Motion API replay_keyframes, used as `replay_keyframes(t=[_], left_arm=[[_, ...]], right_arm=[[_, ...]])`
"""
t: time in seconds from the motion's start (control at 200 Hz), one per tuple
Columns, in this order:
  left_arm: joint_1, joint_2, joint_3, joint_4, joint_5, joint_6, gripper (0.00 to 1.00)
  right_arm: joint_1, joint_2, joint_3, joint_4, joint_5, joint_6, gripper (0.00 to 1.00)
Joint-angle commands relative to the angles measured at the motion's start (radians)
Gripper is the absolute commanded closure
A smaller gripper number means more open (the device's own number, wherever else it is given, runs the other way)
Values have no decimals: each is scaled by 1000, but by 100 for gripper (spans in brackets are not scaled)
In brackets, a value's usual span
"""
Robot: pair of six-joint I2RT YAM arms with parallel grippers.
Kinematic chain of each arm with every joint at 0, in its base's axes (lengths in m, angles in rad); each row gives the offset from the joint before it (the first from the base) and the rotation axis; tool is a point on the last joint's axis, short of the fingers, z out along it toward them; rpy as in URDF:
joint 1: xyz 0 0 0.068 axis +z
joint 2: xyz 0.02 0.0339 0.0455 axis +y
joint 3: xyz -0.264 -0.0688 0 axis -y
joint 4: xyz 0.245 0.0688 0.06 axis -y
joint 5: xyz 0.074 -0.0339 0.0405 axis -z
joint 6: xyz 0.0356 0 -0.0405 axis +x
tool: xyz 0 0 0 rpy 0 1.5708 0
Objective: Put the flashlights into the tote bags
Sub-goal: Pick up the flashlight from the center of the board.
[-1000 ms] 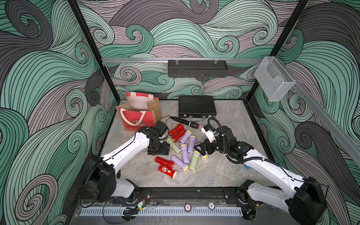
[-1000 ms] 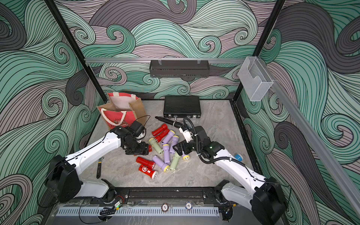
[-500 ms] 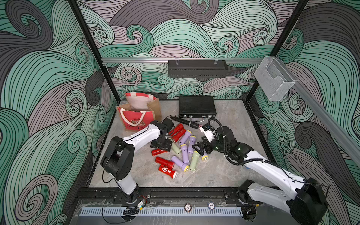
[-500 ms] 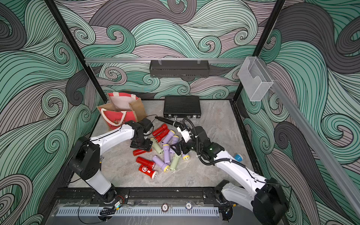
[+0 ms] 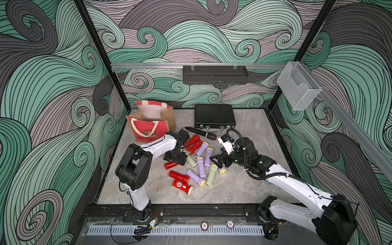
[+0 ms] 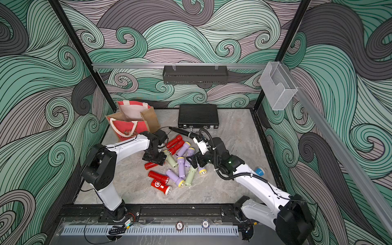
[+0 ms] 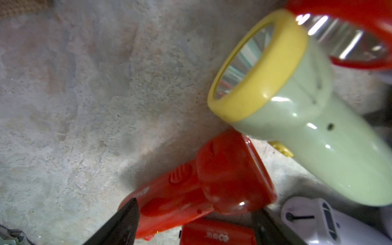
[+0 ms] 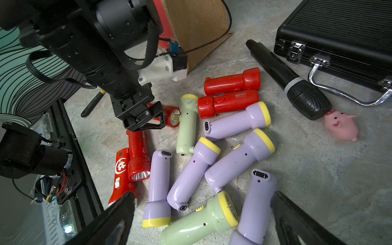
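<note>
Several flashlights (image 5: 199, 161) (image 6: 180, 165) in red, lilac and pale green lie in a loose pile mid-table. My left gripper (image 5: 176, 158) (image 7: 196, 206) is open and low over the pile's left edge. Its jaws straddle a red flashlight (image 7: 203, 186) (image 5: 171, 165) that lies on the table. My right gripper (image 5: 218, 160) (image 8: 203, 220) is open above the pile's right side, over a pale green flashlight (image 8: 201, 224) and a lilac one (image 8: 256, 207), holding nothing. The tote bag (image 5: 148, 129) (image 6: 127, 127) stands open at the back left. A small blue and white object shows behind the right arm.
A black ribbed case (image 5: 214, 115) lies at the back, with a black microphone-like stick (image 5: 200, 132) in front of it. A pink pig figure (image 8: 341, 125) lies beside the stick's head. A black basket (image 5: 214, 74) and a clear holder (image 5: 297, 89) hang on the rails.
The left arm's shoulder and elbow have swung up and inward while its gripper stayed at the pile's left edge. A red flashlight now shows beneath it. The right gripper has barely moved.
</note>
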Motion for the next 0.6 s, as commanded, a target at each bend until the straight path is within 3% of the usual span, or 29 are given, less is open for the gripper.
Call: replay_keyframes(t=[0.0, 0.18, 0.596], left_arm=[[9, 41, 7, 23, 12, 28, 17], [9, 79, 17, 43, 58, 24, 30], [1, 83, 3, 50, 41, 16, 77]], right_arm=[[1, -22, 32, -11, 36, -26, 1], [-1, -48, 38, -15, 62, -34, 1], [-27, -98, 24, -9, 89, -34, 1]])
